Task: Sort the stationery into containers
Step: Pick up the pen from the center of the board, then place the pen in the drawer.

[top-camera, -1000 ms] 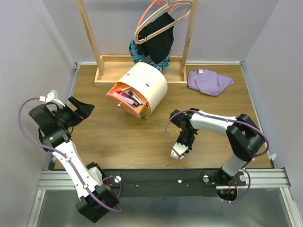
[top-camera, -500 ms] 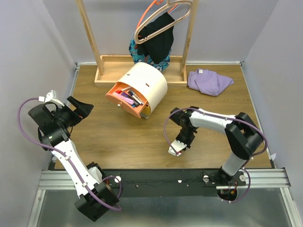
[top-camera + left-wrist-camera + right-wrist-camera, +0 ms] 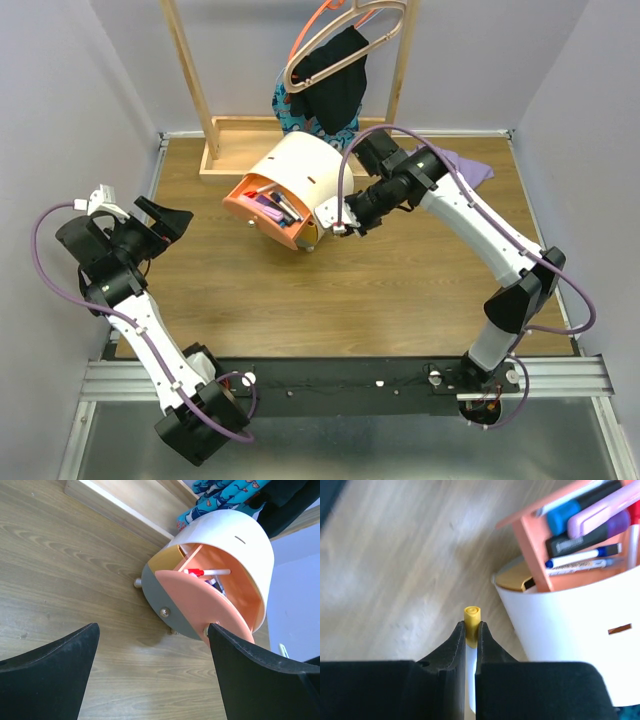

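The cream drum chest (image 3: 305, 178) stands at the table's middle back with its orange drawer (image 3: 268, 208) pulled open and holding several pens. My right gripper (image 3: 343, 220) is shut on a white pen with a yellow tip (image 3: 472, 622) and holds it in the air just right of the chest. In the right wrist view the open orange drawer (image 3: 570, 527) with blue, purple and black pens lies at the upper right. My left gripper (image 3: 170, 218) is open and empty at the far left; its view shows the chest (image 3: 220, 555) and a red-capped pen (image 3: 200, 572) in the drawer.
A wooden rack base (image 3: 230, 150) with hanging clothes stands behind the chest. A purple cloth (image 3: 460, 170) lies at the back right, partly under my right arm. The yellow drawer (image 3: 162, 562) sits closed beside the orange one.
My right arm has swung from the table's near middle up and back to the chest's right side, carrying the pen. The left arm has barely moved.
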You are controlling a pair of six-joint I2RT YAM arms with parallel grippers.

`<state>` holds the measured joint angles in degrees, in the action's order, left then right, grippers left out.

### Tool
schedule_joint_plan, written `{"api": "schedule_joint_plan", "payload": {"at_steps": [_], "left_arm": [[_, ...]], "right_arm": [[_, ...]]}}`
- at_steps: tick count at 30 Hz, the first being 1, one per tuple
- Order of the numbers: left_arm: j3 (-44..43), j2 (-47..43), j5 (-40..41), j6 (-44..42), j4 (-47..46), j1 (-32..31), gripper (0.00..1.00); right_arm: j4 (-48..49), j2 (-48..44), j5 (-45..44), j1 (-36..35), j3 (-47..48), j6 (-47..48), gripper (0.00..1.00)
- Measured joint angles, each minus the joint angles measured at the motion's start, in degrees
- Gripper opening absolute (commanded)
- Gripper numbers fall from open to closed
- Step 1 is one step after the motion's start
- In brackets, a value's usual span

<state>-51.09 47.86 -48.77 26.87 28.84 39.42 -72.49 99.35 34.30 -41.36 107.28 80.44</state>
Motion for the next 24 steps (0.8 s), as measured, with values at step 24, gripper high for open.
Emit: {"api": "schedule_joint_plan", "payload": {"at_steps": [24], "left_arm": [[0.7, -2.0, -0.5, 1.2, -0.6, -0.4, 0.99]], "right_arm": [[48.6, 12.1, 19.5, 0.1, 10.7, -70.7, 0.05]]}}
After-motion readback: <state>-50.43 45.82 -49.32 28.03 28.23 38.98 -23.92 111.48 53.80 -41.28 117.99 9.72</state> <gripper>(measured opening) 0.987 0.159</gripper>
